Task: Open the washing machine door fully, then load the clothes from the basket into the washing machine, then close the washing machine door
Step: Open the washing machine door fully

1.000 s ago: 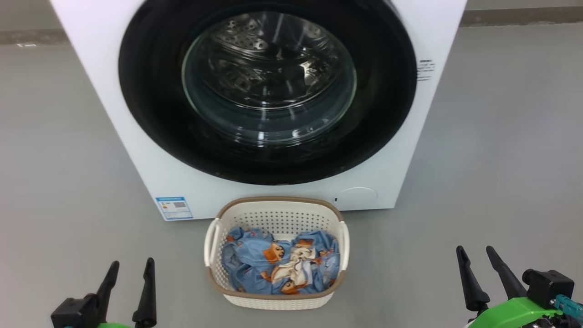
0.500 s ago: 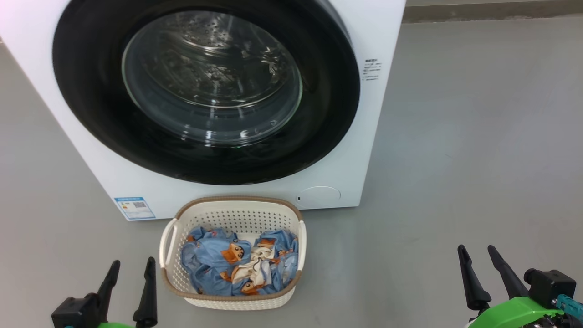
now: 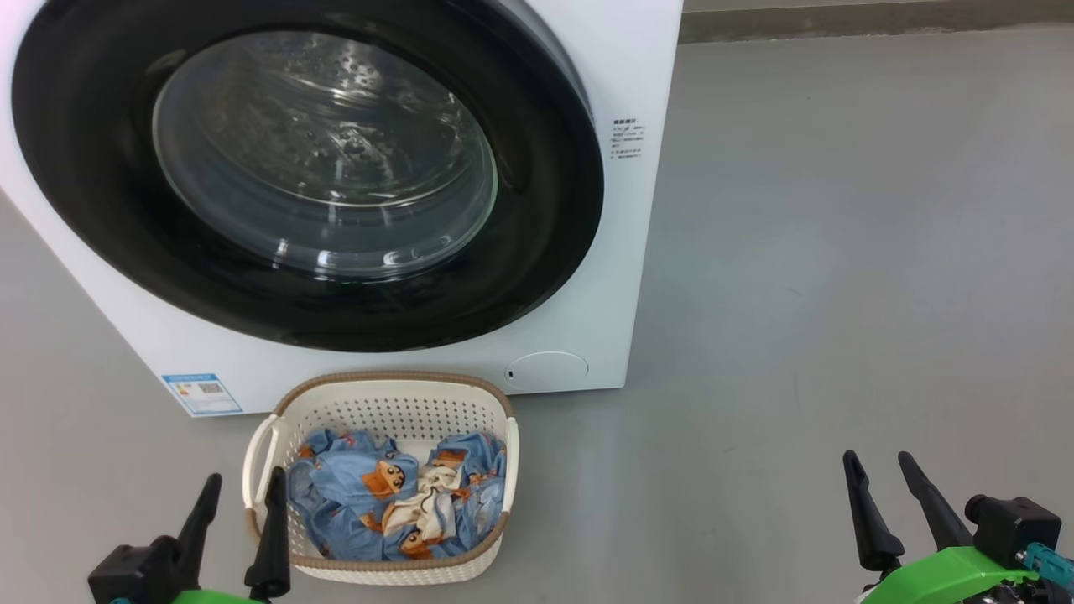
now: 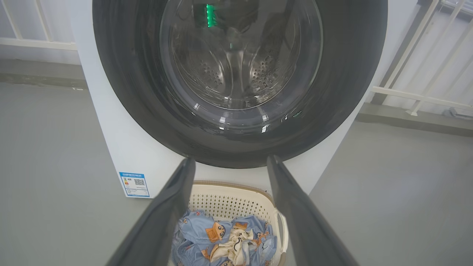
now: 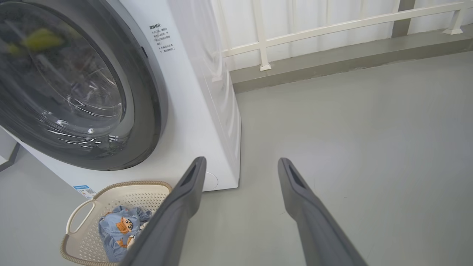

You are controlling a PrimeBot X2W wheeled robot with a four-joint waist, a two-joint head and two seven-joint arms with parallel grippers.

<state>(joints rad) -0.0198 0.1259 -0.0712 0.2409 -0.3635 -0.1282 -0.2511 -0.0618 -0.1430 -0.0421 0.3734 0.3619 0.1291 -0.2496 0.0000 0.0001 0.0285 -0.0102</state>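
Note:
The white washing machine (image 3: 646, 75) (image 4: 140, 155) (image 5: 192, 103) stands before me. Its round black-rimmed door (image 3: 302, 176) (image 4: 240, 77) (image 5: 70, 92) lies flat against the front. On the floor just in front sits the cream basket (image 3: 382, 403) (image 4: 229, 201) (image 5: 122, 194), holding light-blue clothes (image 3: 394, 495) (image 4: 221, 240) (image 5: 118, 229) with orange cartoon prints. My left gripper (image 3: 242, 486) is open at the basket's left side, its right finger overlapping the left handle. Far out to the right over bare floor, my right gripper (image 3: 879, 464) is open and empty.
Grey floor (image 3: 839, 294) stretches wide to the right of the machine. A white railing (image 5: 332, 26) and a low grey kerb (image 5: 332, 62) run along the back behind the machine.
The head camera has swung to the right, so the machine and basket sit further left in the picture. Both grippers keep their places and stay open.

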